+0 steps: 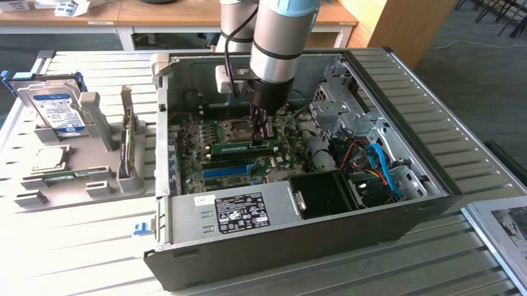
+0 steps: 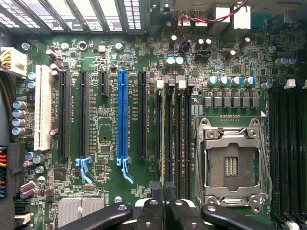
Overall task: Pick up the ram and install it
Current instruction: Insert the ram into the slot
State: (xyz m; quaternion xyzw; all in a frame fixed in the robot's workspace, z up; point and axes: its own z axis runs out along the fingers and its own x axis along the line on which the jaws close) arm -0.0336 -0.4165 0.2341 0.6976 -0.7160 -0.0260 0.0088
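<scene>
Down inside the case (image 1: 288,246), the gripper (image 1: 263,142) (image 2: 164,189) has its fingers (image 2: 154,191) pinched nearly together on the ram (image 1: 233,147) (image 2: 163,134). The ram stands on edge between them, along a memory slot just near of the CPU socket (image 1: 239,129) (image 2: 231,163).

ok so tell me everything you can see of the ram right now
The ram is a long, thin green circuit-board stick. It stands on edge among the black memory slots beside the empty CPU socket, on the motherboard inside the open computer case. In the wrist view it shows edge-on as a thin pale line. The gripper is shut on its top edge. Whether it is fully seated in its slot cannot be told.
</scene>
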